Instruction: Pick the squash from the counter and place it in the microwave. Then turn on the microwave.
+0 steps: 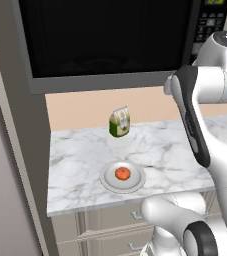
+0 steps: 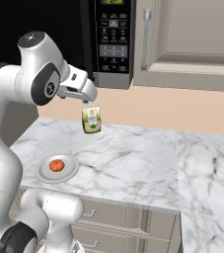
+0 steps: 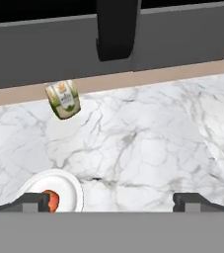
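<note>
On white plate (image 1: 111, 181), squash (image 1: 122, 173), hand (image 3: 112, 201) spread above counter (image 1: 80, 155)

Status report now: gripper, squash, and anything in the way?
Gripper open, empty, above counter. Squash on plate, untouched. Carton behind plate, not blocking.

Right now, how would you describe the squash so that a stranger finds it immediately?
Below the microwave lies a white marble counter. Near its front edge sits a white plate, and the squash lies on it. It is a small round orange-red lump, unlike the taller green-and-white carton standing behind.
</note>
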